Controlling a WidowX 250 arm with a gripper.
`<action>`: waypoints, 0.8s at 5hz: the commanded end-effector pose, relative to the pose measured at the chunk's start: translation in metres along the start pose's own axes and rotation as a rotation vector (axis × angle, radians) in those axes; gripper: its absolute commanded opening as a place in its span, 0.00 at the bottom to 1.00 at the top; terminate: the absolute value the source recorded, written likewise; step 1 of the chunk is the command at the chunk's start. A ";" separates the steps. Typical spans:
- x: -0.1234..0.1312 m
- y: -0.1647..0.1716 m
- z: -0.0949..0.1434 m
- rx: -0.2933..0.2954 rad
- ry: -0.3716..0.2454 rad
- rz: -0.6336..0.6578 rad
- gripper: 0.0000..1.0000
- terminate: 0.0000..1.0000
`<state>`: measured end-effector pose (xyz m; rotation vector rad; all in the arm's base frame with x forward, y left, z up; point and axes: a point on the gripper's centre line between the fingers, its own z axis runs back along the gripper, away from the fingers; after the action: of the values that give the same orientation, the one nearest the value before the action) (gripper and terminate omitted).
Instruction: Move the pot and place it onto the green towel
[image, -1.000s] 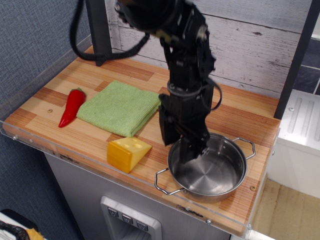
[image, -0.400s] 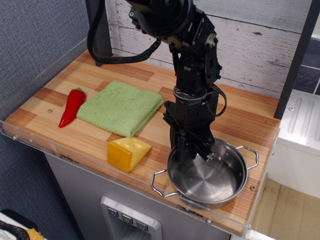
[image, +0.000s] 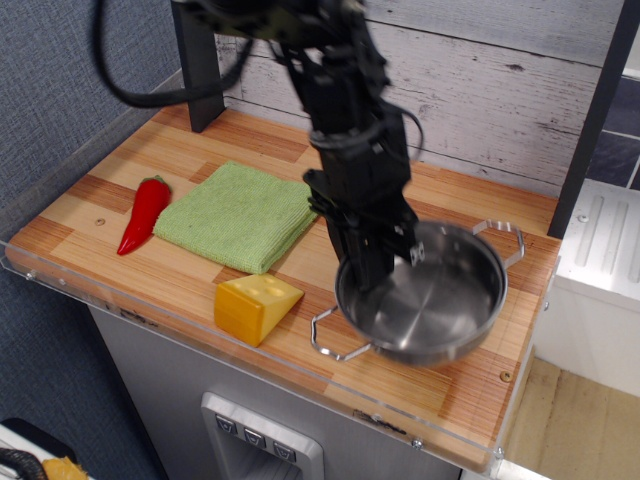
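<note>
Whitewashed planks back a striped wooden counter (image: 480, 380) where a single black robot arm works, its pincer (image: 378, 283) clamped on the far-left rim of the pot (image: 425, 305), one finger inside the bowl and one outside. That steel pot hangs tilted just clear of the wood, directly below and to the right of the pincer, its bottom edge apparently off the surface. Well to the pincer's left lies the green towel (image: 240, 215), flat and unoccupied. Carrying this off cleanly seems to call for a steady lift before any sideways travel, since a rim pinch lets a shallow pot swing, and for a path that passes behind the cheese wedge (image: 256, 305), which sits just left of the pincer and in front of the towel. By count: one pot with two wire loop handles, one towel, one cheese wedge, and one red pepper (image: 145, 213) beyond the towel's far-left side.
</note>
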<state>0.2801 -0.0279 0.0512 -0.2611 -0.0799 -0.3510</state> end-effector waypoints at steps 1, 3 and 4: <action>-0.008 0.025 0.052 0.059 -0.072 0.110 0.00 0.00; -0.023 0.080 0.076 0.124 -0.039 0.201 0.00 0.00; -0.033 0.107 0.077 0.124 -0.031 0.273 0.00 0.00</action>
<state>0.2847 0.0981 0.0814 -0.1699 -0.0504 -0.0616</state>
